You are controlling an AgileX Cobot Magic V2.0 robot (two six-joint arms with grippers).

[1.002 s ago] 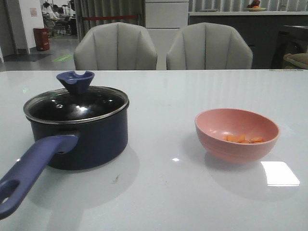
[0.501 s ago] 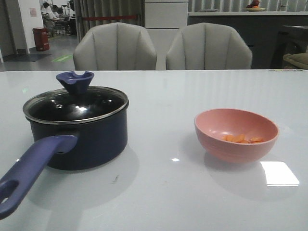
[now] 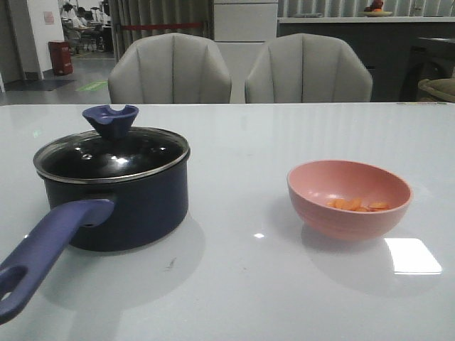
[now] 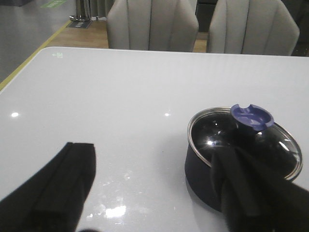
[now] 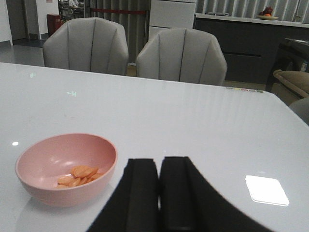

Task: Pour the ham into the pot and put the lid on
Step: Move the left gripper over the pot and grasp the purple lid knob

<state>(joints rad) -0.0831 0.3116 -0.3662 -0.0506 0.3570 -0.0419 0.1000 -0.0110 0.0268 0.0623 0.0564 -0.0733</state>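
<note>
The navy pot (image 3: 135, 206) stands at the table's left, its purple-blue handle (image 3: 43, 249) pointing toward the front left. The glass lid (image 3: 110, 153) with its blue knob (image 3: 110, 119) sits on the pot. The ham (image 3: 357, 205) lies in a pink bowl (image 3: 334, 220) at the right. Neither gripper shows in the front view. In the left wrist view my left gripper (image 4: 153, 159) is open and empty, with the pot (image 4: 200, 169) and lid (image 4: 217, 133) partly behind one finger. In the right wrist view my right gripper (image 5: 158, 162) is shut and empty, beside the bowl (image 5: 29, 186) and ham (image 5: 79, 175).
Two grey chairs (image 3: 170, 71) (image 3: 309, 71) stand behind the table's far edge. A bright light reflection (image 3: 416, 256) lies on the glossy white table (image 3: 242, 284) in front of the bowl.
</note>
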